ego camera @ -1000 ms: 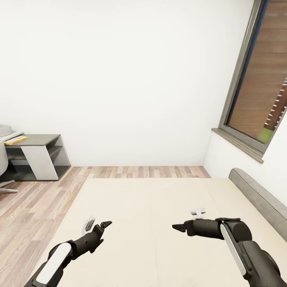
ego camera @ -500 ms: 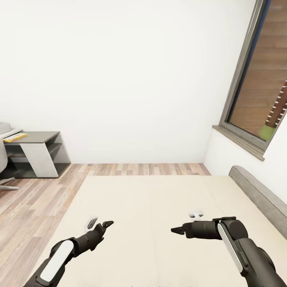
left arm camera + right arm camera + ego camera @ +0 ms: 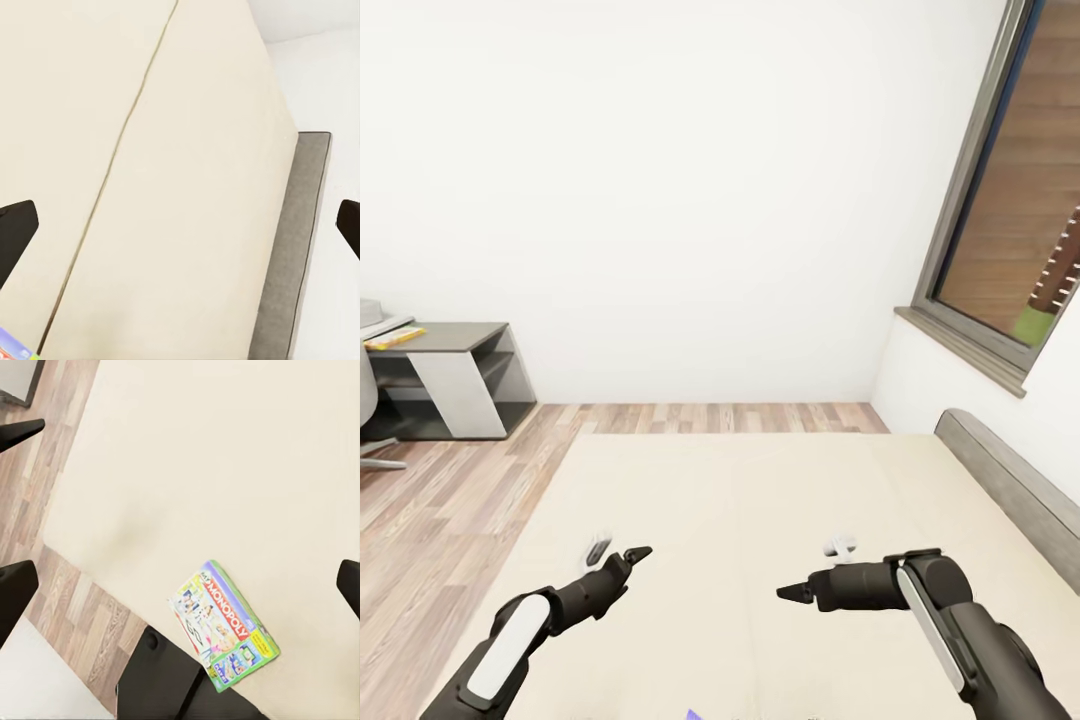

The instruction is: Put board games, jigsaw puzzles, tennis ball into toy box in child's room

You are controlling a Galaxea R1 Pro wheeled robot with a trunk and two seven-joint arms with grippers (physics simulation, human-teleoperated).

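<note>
Beige mattress of the wide low bed [image 3: 760, 520] lies under both arms, its grey headboard [image 3: 1010, 485] along the right side by the white wall. Left tool [image 3: 622, 556] and right tool [image 3: 810, 585] hover above the mattress, each with fingers spread apart and nothing between them. White-green flat "MONOPOLY" box [image 3: 225, 624] lies flat on the mattress near its edge, beside the wood-plank floor [image 3: 82, 615]. A corner of this colourful box [image 3: 13, 346] rests on the mattress.
</note>
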